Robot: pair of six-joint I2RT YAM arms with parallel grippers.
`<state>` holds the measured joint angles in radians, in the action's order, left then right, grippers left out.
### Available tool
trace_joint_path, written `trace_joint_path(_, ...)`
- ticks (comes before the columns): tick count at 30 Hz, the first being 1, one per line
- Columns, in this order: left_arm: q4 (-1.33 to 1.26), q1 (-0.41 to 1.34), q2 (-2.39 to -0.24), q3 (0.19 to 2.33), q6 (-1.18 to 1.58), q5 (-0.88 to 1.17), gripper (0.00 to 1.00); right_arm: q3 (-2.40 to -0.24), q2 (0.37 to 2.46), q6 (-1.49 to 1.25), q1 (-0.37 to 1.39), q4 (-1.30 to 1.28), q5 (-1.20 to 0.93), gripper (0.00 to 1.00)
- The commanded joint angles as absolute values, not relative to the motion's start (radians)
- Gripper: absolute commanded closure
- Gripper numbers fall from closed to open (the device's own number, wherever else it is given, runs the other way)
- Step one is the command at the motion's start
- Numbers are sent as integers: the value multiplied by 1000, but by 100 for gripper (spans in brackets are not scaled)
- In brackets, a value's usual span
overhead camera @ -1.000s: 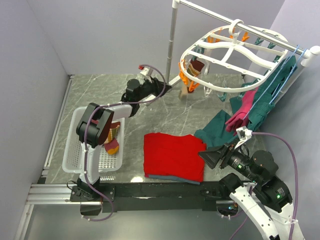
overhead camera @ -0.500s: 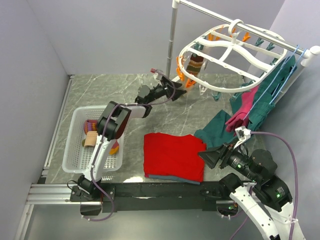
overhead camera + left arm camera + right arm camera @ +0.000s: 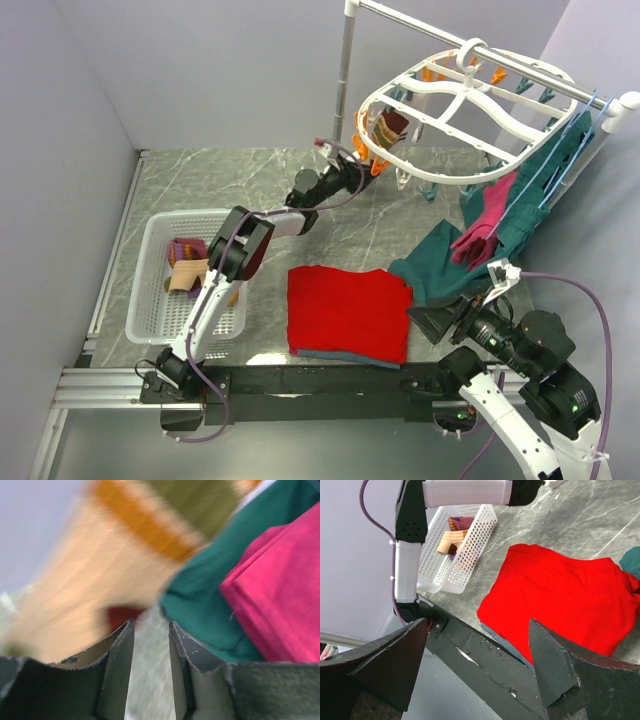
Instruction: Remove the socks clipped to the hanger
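Noted tan-brown sock with orange and olive stripes (image 3: 115,555) hanging clipped under large white plastic oval hanger (image 3: 470,90), at 11 o'clock of left gripper (image 3: 151,632). Found narrow, empty. Advise widening, closing low on cloth, pulling straight down. Right gripper (image 3: 479,630) wide, idle.

You have: flat red cloth (image 3: 348,310) by the grey marble tabletop's (image 3: 200,180) front edge, centre | white slotted plastic basket (image 3: 215,322) at front-left corner | teal garment (image 3: 540,195) and pink garment (image 3: 488,222) hanging from white rail (image 3: 420,25) over right edge.
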<state>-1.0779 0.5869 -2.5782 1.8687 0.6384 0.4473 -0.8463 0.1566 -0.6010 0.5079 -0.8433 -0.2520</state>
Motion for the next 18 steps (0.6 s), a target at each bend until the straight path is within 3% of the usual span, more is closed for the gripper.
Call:
trace_joint_path(1,-1216,578,-2455,1716,643,417,59,-842,149,-592,512,-831,-253,12)
trace_joint_path(3,-1259,578,-2436,1657,647,402,51,-838,150,-592,512,-825,-259,12)
trace_joint_path(4,-1259,577,-2431,1651,652,396,34,-838,150,-594,511,-822,-262,12)
trace_joint_path(5,-1256,578,-2436,1652,655,385,24,-838,150,-594,511,-821,-262,12)
trace_joint_path(7,-1233,578,-2459,1681,667,387,14,-839,156,-592,511,-822,-265,12)
trace_joint_path(13,-1217,589,-2578,1844,715,396,10,-850,149,-592,512,-839,-250,12)
trace_joint_path(18,-1158,604,-2649,1998,733,399,14,-865,160,-581,512,-857,-233,12)
